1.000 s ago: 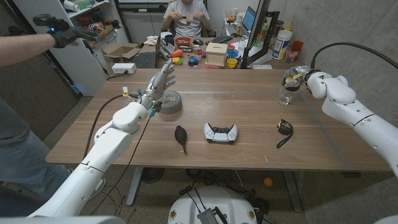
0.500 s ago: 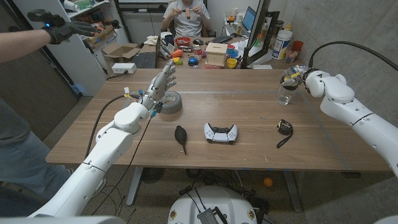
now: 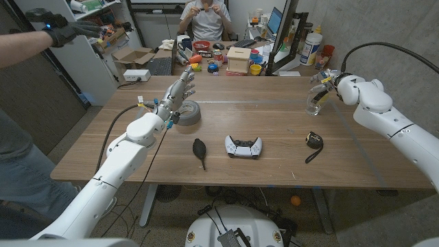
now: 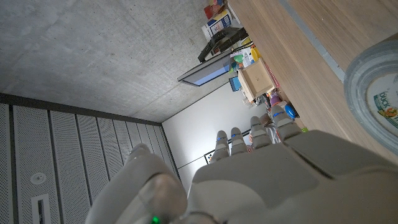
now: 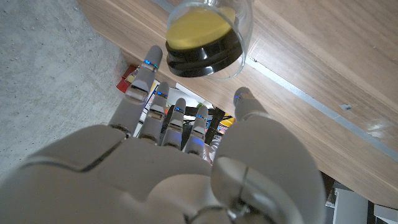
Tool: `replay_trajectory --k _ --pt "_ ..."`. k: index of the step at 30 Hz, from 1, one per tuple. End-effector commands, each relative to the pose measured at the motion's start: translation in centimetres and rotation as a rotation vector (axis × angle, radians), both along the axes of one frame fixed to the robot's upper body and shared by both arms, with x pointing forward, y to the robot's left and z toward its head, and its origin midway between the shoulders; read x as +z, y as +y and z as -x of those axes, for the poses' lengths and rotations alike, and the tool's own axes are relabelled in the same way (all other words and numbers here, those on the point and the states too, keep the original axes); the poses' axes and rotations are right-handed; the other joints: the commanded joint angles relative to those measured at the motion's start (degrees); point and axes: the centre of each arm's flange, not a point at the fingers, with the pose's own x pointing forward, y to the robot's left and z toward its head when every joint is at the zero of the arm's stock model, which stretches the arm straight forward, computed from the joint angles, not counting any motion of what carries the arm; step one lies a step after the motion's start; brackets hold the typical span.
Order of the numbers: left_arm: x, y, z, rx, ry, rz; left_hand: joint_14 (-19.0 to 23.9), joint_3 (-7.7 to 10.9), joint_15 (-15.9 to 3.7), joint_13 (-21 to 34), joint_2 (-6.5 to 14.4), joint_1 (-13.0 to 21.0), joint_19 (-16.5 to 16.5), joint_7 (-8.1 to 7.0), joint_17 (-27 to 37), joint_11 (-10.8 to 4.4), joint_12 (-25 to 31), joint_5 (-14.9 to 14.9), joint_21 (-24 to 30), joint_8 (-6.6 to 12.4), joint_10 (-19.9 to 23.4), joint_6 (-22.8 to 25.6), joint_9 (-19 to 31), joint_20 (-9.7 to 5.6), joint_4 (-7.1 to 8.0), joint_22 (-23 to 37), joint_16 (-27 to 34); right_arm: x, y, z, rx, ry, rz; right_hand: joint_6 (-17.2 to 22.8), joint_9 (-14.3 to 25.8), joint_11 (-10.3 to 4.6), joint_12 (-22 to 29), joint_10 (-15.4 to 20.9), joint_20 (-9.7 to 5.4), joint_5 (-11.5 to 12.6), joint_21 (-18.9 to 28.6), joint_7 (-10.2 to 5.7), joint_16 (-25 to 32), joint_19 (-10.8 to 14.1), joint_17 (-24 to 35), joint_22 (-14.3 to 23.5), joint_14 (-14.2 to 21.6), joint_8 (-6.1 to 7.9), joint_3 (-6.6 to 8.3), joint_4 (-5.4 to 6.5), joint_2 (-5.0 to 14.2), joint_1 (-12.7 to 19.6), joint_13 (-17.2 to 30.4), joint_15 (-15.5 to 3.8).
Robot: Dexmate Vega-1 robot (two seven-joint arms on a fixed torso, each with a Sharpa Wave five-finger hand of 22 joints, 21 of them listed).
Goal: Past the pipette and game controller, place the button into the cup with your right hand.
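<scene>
Right hand [image 3: 324, 81] has spread open above cup [image 3: 314, 104], button [image 5: 198, 38] inside, left hand [image 3: 180, 88] open

On the table: one cup [image 3: 315, 104] upper right of frame, one yellow-topped button [image 5: 200, 38] inside it; one game controller [image 3: 243, 145] centre; one pipette [image 3: 199, 151] left of centre; one roll of grey tape [image 3: 188, 112]; one tape measure [image 3: 313, 140] right; two robot hands, left hand [image 3: 177, 91], right hand [image 3: 325, 81]

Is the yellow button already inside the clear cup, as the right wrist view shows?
Yes, the yellow button lies inside the clear cup, and the right hand holds nothing, its fingers spread.
</scene>
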Motion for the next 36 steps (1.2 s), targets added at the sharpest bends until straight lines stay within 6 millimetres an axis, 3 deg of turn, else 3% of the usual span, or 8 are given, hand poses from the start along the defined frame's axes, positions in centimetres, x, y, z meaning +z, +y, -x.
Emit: replay_trajectory --k 1,15,17,20,22,28,32,36 --pt "-0.1 0.0 -0.3 -0.012 0.001 0.004 0.4 -0.16 0.23 0.2 0.2 0.6 0.1 -0.04 0.1 -0.06 0.1 0.4 0.0 0.25 0.3 0.1 0.3 0.03 -0.08 0.1 0.1 0.3 0.6 1.1 0.01 -0.041 0.004 -0.7 0.0 -0.15 -0.1 -0.5 0.6 -0.2 -0.5 0.03 -0.3 -0.2 0.1 0.3 -0.9 -0.14 -0.33 0.05 -0.01 -1.0 0.0 -0.46" --pt "-0.3 0.6 -0.1 -0.003 -0.011 0.012 0.3 -0.19 0.12 0.2 0.6 0.9 0.1 -0.16 0.1 -0.07 0.1 0.4 -0.1 0.19 0.4 0.0 0.3 0.05 -0.09 0.1 0.1 0.5 3.4 3.4 0.121 -0.28 -0.116 2.1 -1.1 -1.13 0.2 1.0 1.89 -0.8 -2.0 -0.7 -0.3 -6.0 0.3 0.6 -6.3 0.37 -2.51 1.64 -1.36 -6.0 -0.1 -2.13" --pt "-0.3 0.7 -0.2 0.001 -0.014 0.018 0.2 -0.21 -0.32 0.1 0.7 1.1 -0.1 0.1 0.1 0.24 0.2 0.4 -0.2 0.26 0.7 0.2 0.3 0.05 -0.1 0.1 0.0 0.2 4.4 3.6 0.155 -0.319 -0.13 2.9 -1.7 -1.42 0.6 2.1 -0.46 -0.6 -2.7 -0.25 0.2 -10.1 0.4 0.7 -5.9 0.27 -3.37 2.36 -1.78 -8.1 -0.1 -4.04" --pt "-0.4 0.9 -0.2 0.011 -0.024 0.019 0.7 -0.67 -3.38 0.0 1.4 2.3 -0.3 2.93 -0.1 2.2 0.3 0.5 -0.4 0.39 2.3 1.5 0.2 -8.81 -0.29 0.0 0.0 -0.2 5.6 3.9 0.219 -0.357 -0.158 3.6 -2.4 -1.3 1.1 3.8 -4.03 -0.4 -2.5 0.85 0.3 -13.6 0.5 0.9 -6.4 0.12 -3.68 2.77 -1.6 -9.4 -0.2 -5.41" --pt "-0.3 0.9 -0.2 0.013 -0.028 0.012 1.2 -0.83 -3.97 0.0 1.4 2.6 -0.1 4.33 -0.2 2.01 0.4 0.5 -0.3 0.44 2.9 1.9 0.2 -10.56 -0.38 -0.1 0.0 -0.3 6.2 4.0 0.28 -0.355 -0.18 3.8 -2.7 -0.41 1.4 4.6 -6.47 -0.3 -2.2 1.32 0.4 -14.0 0.4 0.9 -6.3 0.05 -3.72 2.71 -1.61 -9.7 -0.2 -6.04" --pt "0.0 1.3 0.1 0.02 -0.039 -0.006 0.8 -1.0 -4.38 -0.1 1.6 2.9 -0.8 3.85 -0.3 1.52 0.2 0.5 -0.7 0.17 2.7 1.5 0.1 -10.04 -0.42 -0.1 -0.2 -0.3 7.5 4.6 0.394 -0.372 -0.25 3.1 -3.2 0.6 1.1 4.5 -8.9 -0.2 -1.9 3.34 0.2 -14.8 0.2 0.9 -7.1 -0.47 -3.62 2.38 -1.54 -9.7 -0.3 -6.3" --pt "0.0 1.5 0.2 0.016 -0.048 -0.002 0.0 -1.27 -3.98 -0.1 1.8 3.1 -1.6 2.23 -0.2 1.4 -0.2 0.5 -0.9 -0.02 2.1 1.2 0.1 -6.96 -0.34 -0.1 -0.5 -0.3 8.2 5.1 0.445 -0.387 -0.302 2.5 -3.3 0.89 0.8 3.9 -8.45 -0.1 -1.9 3.49 0.1 -15.4 0.2 0.8 -7.5 -0.76 -3.54 2.33 -1.35 -9.7 -0.3 -5.78" --pt "-0.1 1.8 0.2 0.016 -0.059 0.004 0.3 -1.49 -3.62 -0.1 1.9 3.2 -1.4 2.6 -0.2 2.24 -0.2 0.5 -0.7 -0.02 2.2 1.3 0.1 -9.26 -0.28 -0.1 -0.3 -0.7 9.1 5.3 0.523 -0.399 -0.379 2.2 -3.4 1.11 0.7 3.8 -8.04 -0.1 -1.9 3.65 0.1 -15.7 0.2 0.8 -7.8 -0.87 -3.48 2.3 -1.21 -9.8 -0.3 -5.52"
